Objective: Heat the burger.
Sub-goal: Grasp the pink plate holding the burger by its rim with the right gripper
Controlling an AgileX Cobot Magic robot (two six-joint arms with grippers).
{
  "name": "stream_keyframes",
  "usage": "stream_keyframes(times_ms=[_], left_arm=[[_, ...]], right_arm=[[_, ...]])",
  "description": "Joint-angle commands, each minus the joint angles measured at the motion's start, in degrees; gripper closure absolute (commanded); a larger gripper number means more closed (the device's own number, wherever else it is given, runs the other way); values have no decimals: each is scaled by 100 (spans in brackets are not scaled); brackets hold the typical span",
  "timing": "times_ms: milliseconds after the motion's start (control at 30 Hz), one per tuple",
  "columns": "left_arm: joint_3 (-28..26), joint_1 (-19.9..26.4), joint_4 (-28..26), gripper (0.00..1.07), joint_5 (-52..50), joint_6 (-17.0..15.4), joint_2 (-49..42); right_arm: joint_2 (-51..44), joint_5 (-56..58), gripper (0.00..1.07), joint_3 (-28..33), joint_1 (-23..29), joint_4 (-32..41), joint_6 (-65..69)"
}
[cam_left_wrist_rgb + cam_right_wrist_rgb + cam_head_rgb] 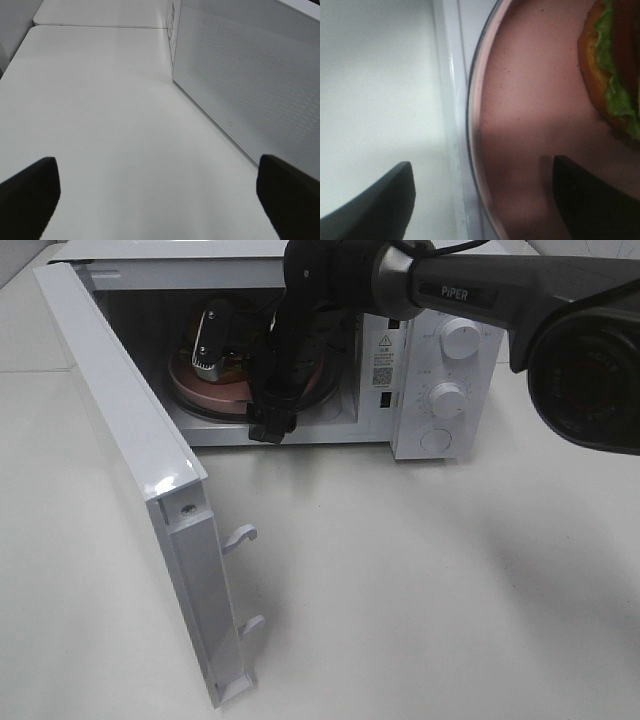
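Note:
The burger [610, 75], with tan bun and green lettuce, sits on a round pink plate [530, 100] inside the open microwave [420, 370]. From the high view the plate [215, 395] shows low in the cavity, and the burger [236, 367] is mostly hidden behind my right arm. My right gripper [480, 200] reaches into the cavity and stands open. One finger is over the plate and the other is outside its rim. My left gripper [160, 200] is open and holds nothing, low over the white table beside the microwave's open door.
The microwave door [120, 430] is swung wide to the left, with its latch hooks [240, 537] pointing right. Two knobs [460, 340] sit on the control panel at the right. White table [400, 590] lies in front.

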Motion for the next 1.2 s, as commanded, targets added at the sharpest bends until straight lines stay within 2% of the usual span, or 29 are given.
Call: stream_keyframes(times_ms=[33, 1200], left_arm=[[17, 23, -6, 6, 17, -11, -29], [17, 23, -6, 6, 17, -11, -29]], right_arm=[[40, -17, 31, -97, -23, 23, 115], [355, -160, 31, -97, -23, 74, 149]])
